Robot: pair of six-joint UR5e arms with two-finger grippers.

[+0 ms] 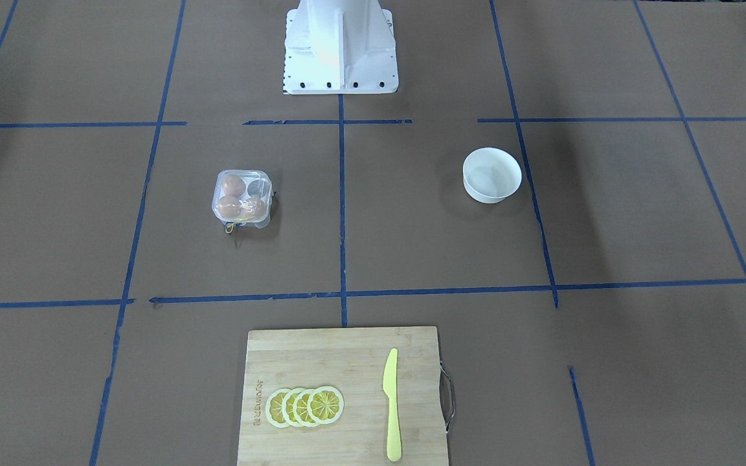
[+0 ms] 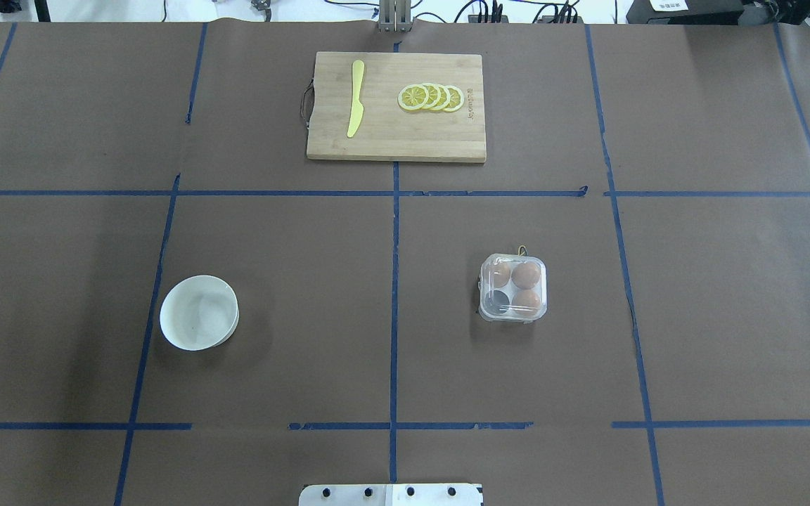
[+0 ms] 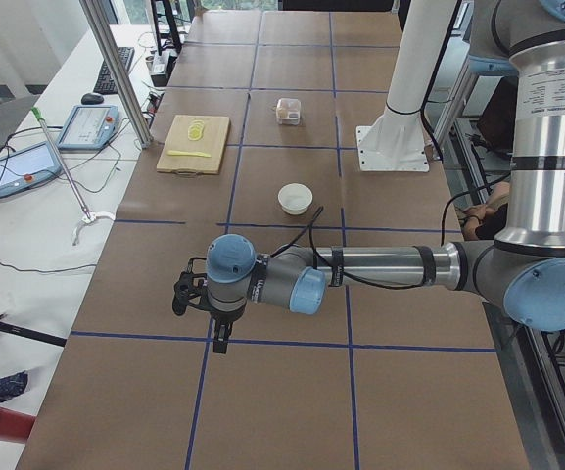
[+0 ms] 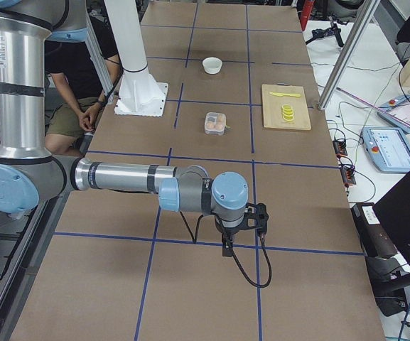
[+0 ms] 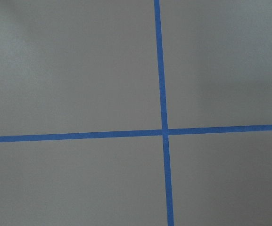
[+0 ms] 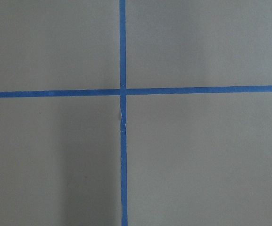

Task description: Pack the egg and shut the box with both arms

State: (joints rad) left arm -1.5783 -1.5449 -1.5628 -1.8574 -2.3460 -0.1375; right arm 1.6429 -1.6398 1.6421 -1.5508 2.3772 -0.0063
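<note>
1. Well apart from the box (image 2: 512,288), toward the table end on the robot's left, the left gripper (image 3: 220,331) hangs pointing down above a crossing of blue tape (image 5: 164,131). I cannot tell whether its fingers are apart or together.
2. Nearer to the box on the opposite side, the right gripper (image 4: 227,245) points down over another tape crossing. Its finger state cannot be told either.
3. Both wrist views show only the brown table (image 2: 292,281) and tape.
4. The box stands alone on the table, touched by neither gripper, and its lid looks lowered over the cells.
5. Three eggs (image 2: 526,275) fill three cells, and the fourth cell shows dark.
6. A yellow string (image 2: 522,249) sticks out at the box's far edge.
7. A white bowl (image 2: 199,316) sits well to the box's left.
8. Beyond the box, away from the robot, a cutting board (image 2: 391,137) carries a yellow knife (image 2: 356,98) and lemon slices (image 2: 432,98).
</note>
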